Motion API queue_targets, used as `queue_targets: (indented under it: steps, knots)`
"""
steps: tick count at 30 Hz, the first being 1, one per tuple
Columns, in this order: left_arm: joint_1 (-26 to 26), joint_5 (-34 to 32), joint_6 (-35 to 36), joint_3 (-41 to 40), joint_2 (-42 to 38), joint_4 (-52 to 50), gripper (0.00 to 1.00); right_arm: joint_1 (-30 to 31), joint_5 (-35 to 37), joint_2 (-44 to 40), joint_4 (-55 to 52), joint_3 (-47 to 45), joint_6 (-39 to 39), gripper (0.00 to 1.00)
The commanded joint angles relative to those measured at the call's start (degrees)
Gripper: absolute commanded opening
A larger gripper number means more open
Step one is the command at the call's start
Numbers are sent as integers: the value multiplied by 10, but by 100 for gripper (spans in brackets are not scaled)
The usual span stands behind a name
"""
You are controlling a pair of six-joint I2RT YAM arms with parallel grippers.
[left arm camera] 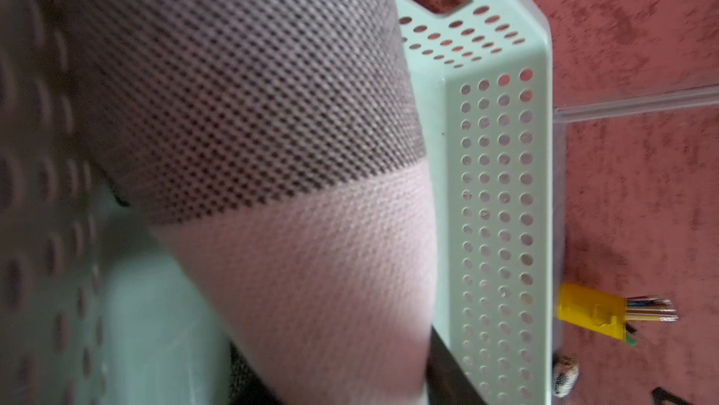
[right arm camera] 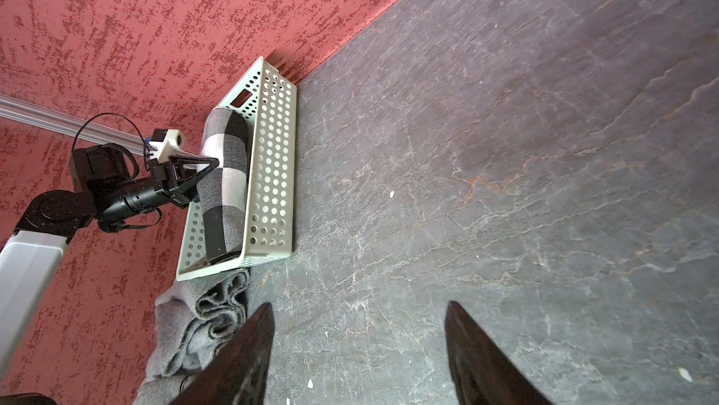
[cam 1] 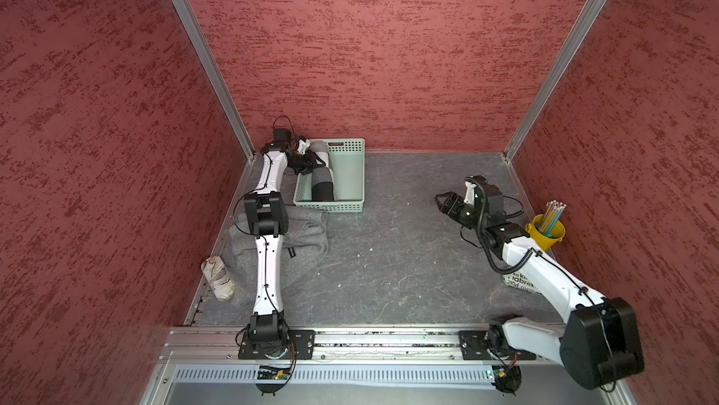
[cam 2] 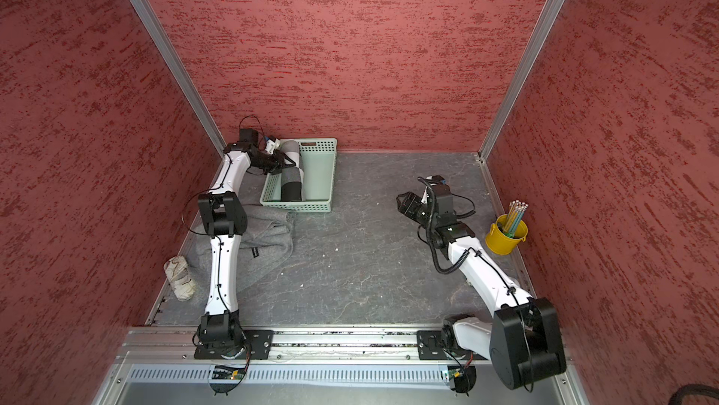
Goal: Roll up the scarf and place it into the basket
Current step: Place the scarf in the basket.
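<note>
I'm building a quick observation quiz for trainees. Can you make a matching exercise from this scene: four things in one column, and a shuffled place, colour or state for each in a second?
Column 1
1. rolled scarf
2. basket
3. yellow bucket
4. grey cloth

Column 2
A. holds pencils
B. lies inside the basket
C. crumpled in front of the basket
D. pale mint green, perforated sides

Pairs: 1-B, 2-D, 3-A, 4-C

Grey tabletop (cam 1: 389, 251), basket (cam 1: 328, 207), crumpled cloth (cam 1: 307, 239), bucket (cam 1: 546, 240)
</note>
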Motion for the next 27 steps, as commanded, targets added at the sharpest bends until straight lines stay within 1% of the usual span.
queue_targets:
  steps: [1,6,11,12,14,16,19,22,24,25,27]
  knots:
    - [-1,-45,-17,-35,-10,6,59,3,14,-4,0,19,0,70]
    - [-12,-86,-25,-82,-86,42,72,3,12,-5,-1,19,-3,70]
    - [-12,-121,-62,-143,-164,103,86,4,12,-9,2,14,-5,70]
    - [-13,-121,-66,-154,-176,112,87,4,12,-9,2,13,-6,70]
    - [-16,-129,-71,-171,-196,123,88,3,12,-9,2,12,-6,70]
    - [-25,-156,-69,-181,-212,116,89,3,11,-11,3,12,-7,70]
    - [-51,-225,-51,-215,-239,105,90,4,15,-14,5,9,-7,70]
    - [-98,-312,-7,-247,-256,94,92,3,17,-15,8,4,-5,70]
    - [-125,-338,17,-254,-251,86,91,3,17,-15,10,3,-5,70]
    - [-136,-338,26,-254,-245,84,88,3,16,-16,11,2,-5,70]
    - [-152,-330,34,-249,-228,76,75,4,14,-14,14,0,-4,70]
